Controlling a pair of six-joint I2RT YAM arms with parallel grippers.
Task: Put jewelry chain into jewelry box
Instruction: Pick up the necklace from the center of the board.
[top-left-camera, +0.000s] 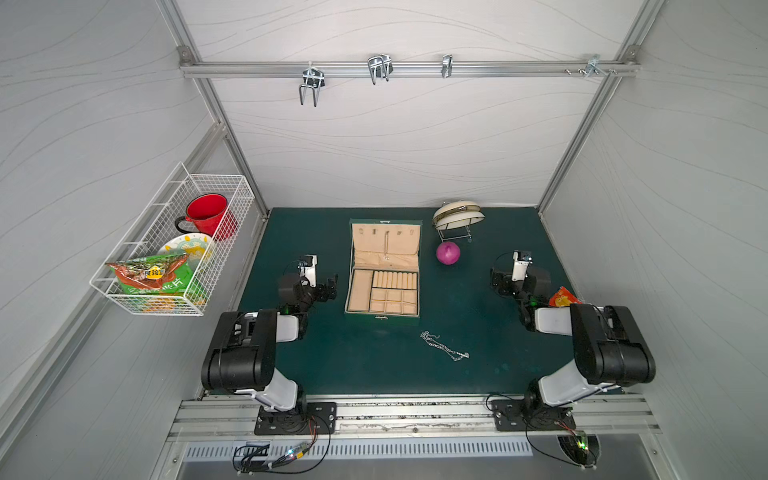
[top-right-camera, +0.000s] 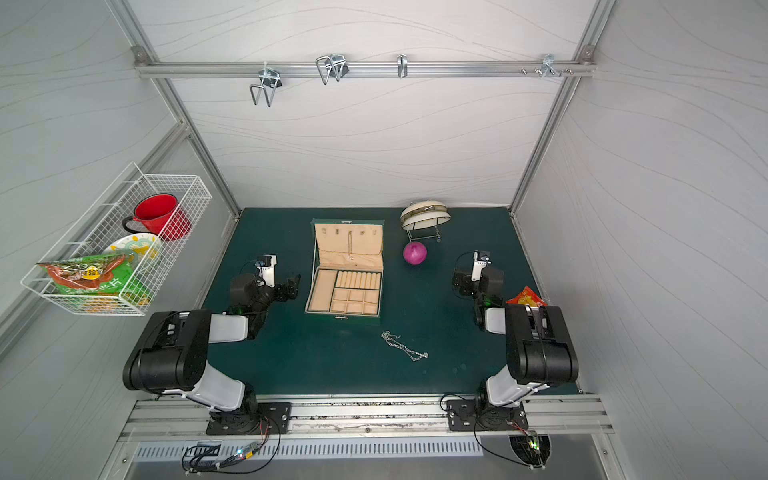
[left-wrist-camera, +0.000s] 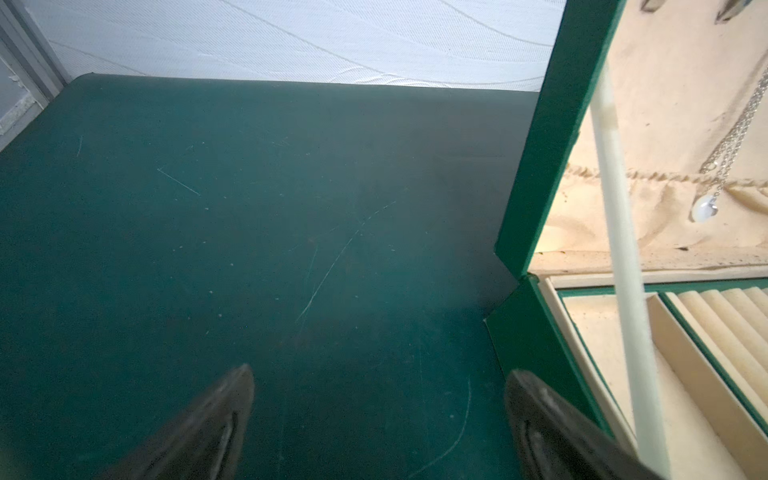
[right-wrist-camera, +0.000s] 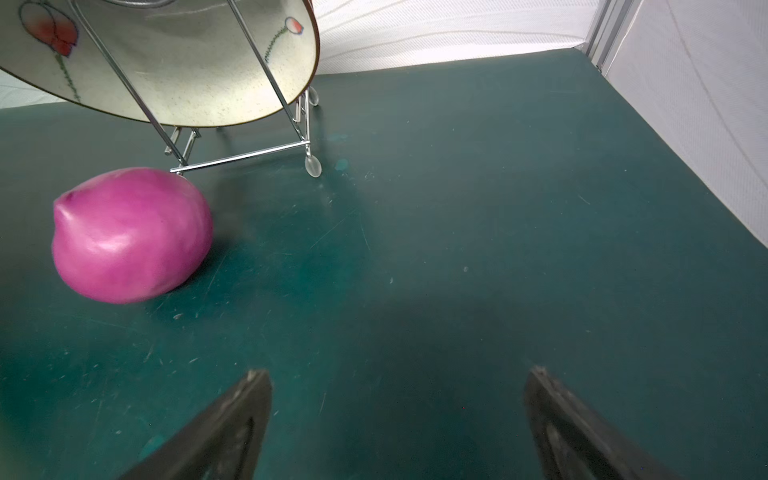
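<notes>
The jewelry chain (top-left-camera: 444, 345) (top-right-camera: 404, 346) lies loose on the green mat, in front of the box and slightly right of it. The jewelry box (top-left-camera: 359, 291) (top-right-camera: 323, 291) stands open mid-table, lid upright, its beige compartments bare. A thin pale chain with a pendant (left-wrist-camera: 731, 141) hangs inside the lid. My left gripper (top-left-camera: 326, 289) (left-wrist-camera: 380, 374) is open just left of the box (left-wrist-camera: 536, 166), nothing between its fingers. My right gripper (top-left-camera: 517, 278) (right-wrist-camera: 399, 372) is open over bare mat at the right, far from the chunky chain. Neither wrist view shows the jewelry chain.
A pink onion-like ball (top-left-camera: 448, 252) (right-wrist-camera: 129, 235) and a plate on a wire stand (top-left-camera: 458, 216) (right-wrist-camera: 187, 62) sit behind and right of the box. An orange snack packet (top-left-camera: 562, 297) lies by the right arm. A wire basket (top-left-camera: 174, 245) hangs on the left wall.
</notes>
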